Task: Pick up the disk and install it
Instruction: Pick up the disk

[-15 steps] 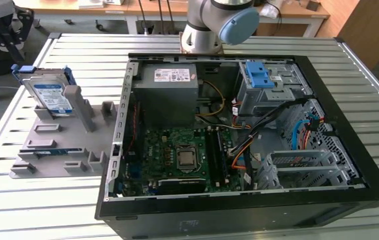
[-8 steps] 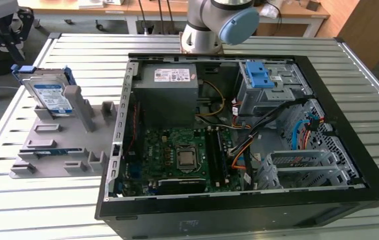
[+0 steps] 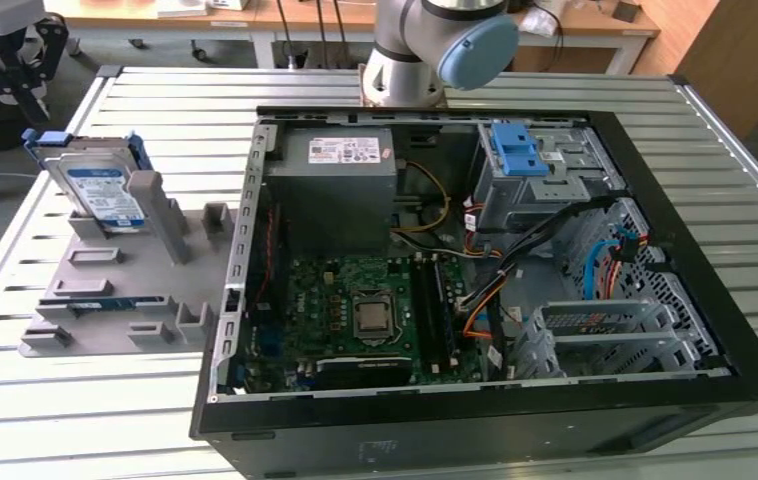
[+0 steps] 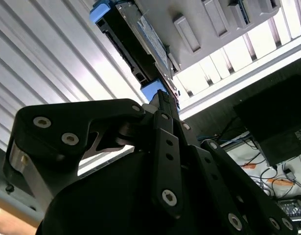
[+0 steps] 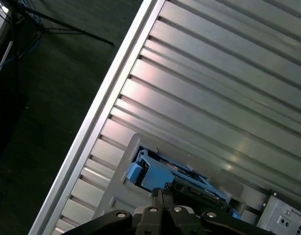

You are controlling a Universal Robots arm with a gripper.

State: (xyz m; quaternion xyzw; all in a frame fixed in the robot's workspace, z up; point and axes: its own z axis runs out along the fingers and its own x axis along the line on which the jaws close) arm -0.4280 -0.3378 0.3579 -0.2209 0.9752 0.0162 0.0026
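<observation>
At the exterior view's left, the disk [image 3: 96,185] stands on edge in the far corner of a grey holder [image 3: 112,290]. It is tilted back, with its white-and-blue label facing the camera and its blue carrier framing it. The holder lies flat on the ribbed metal surface [image 3: 86,400], just beside the open computer case [image 3: 486,425]. Inside the case, the grey power supply [image 3: 339,185] sits at the far side with the green motherboard [image 3: 352,300] below it. Further toward the exterior view's right is a metal drive cage [image 3: 539,175] with blue latch tabs. The arm [image 3: 426,45] rises behind the case's far edge.

In both wrist views the hand [image 4: 162,98] [image 5: 160,195] has its fingers pressed together with nothing between them. Their tips point toward the disk [image 4: 140,41] [image 5: 160,174], which is still in the holder and apart from the hand.
</observation>
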